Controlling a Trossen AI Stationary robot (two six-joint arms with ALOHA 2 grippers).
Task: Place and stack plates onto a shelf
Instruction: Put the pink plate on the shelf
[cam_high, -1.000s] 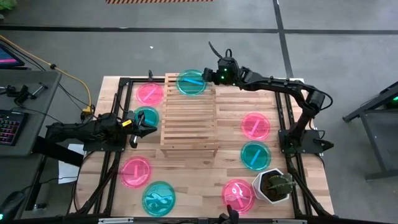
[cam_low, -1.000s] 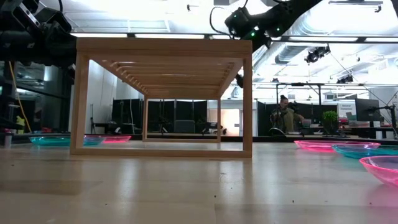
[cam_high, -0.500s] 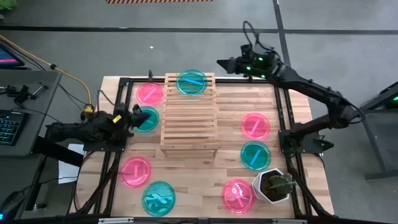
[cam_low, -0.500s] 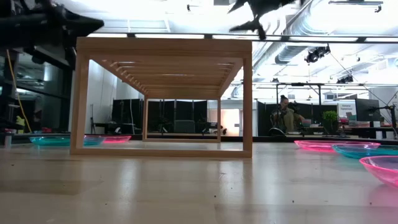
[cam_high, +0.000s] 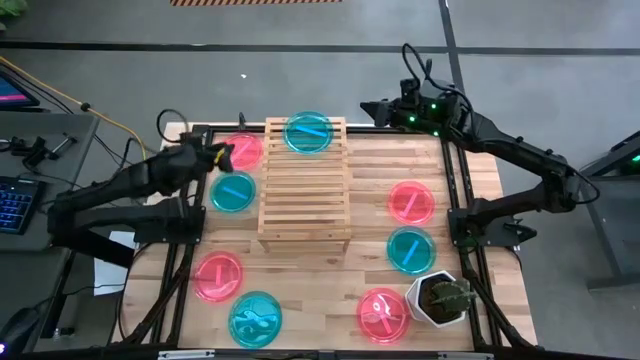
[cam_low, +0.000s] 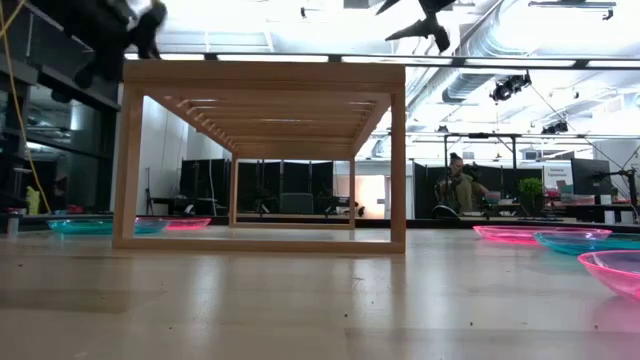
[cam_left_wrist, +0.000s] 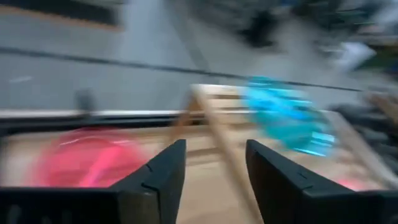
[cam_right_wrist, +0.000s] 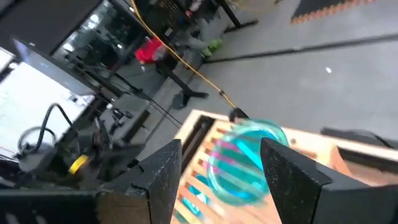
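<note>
**On the shelf: one teal plate; both claws raised and empty**

At the near edge of the surface (cam_high: 300, 300) lie a pink plate (cam_high: 217, 276), a teal plate (cam_high: 254, 318), another pink plate (cam_high: 382, 312) and a white plant pot (cam_high: 440, 299). Mid-surface, the shelf (cam_high: 305, 190) stands with a teal plate (cam_high: 233, 191) just beside its left side; right of it lie pink (cam_high: 410, 201) and teal (cam_high: 410, 249) plates. The left claw (cam_high: 222, 152) hovers over the far-left pink plate (cam_high: 243, 149), fingers spread, gripping nothing. The shelf's far end carries one teal plate (cam_high: 308, 132). The right claw (cam_high: 368, 105) hangs beyond the far edge, fingers wide, empty.
</note>
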